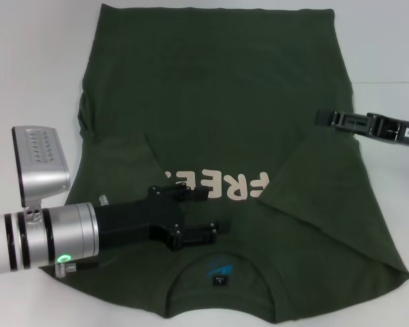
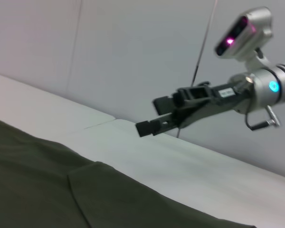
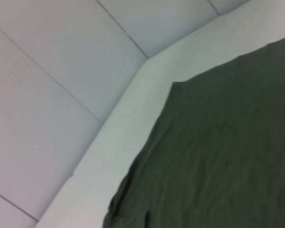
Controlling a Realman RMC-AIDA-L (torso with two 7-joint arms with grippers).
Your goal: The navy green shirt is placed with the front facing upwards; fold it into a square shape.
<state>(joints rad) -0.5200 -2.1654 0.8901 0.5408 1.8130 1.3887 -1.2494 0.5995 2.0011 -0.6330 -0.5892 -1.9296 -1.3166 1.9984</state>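
The navy green shirt (image 1: 225, 116) was spread flat on the white bench (image 1: 27, 61), neck end nearest the robot and hem at the far side. Both sleeves were already folded in over the body: the right-side sleeve made a big triangular flap that covered the end of the cream lettering (image 1: 221, 187), so only part of the word was readable, upside down from the head camera. The left-side sleeve flap was folded in too, with its point up near the left arm. The small blue neck label (image 1: 219, 267) sat inside the collar at the near edge.

The left tool (image 1: 208, 211) hovered over the chest area of the shirt, just below the lettering and above the collar. Its fingers looked spread fairly wide with nothing between them, one finger near the letters and the other closer to the label.

The right tool (image 1: 322, 117) was out at the right edge of the shirt, just above the folded sleeve. From the left wrist camera it showed up raised off the bench (image 2: 180, 161), fingers (image 2: 149, 127) spread wide apart, holding nothing.

The right wrist camera only showed shirt fabric (image 3: 228, 156) and bench (image 3: 118, 137) against the wall.
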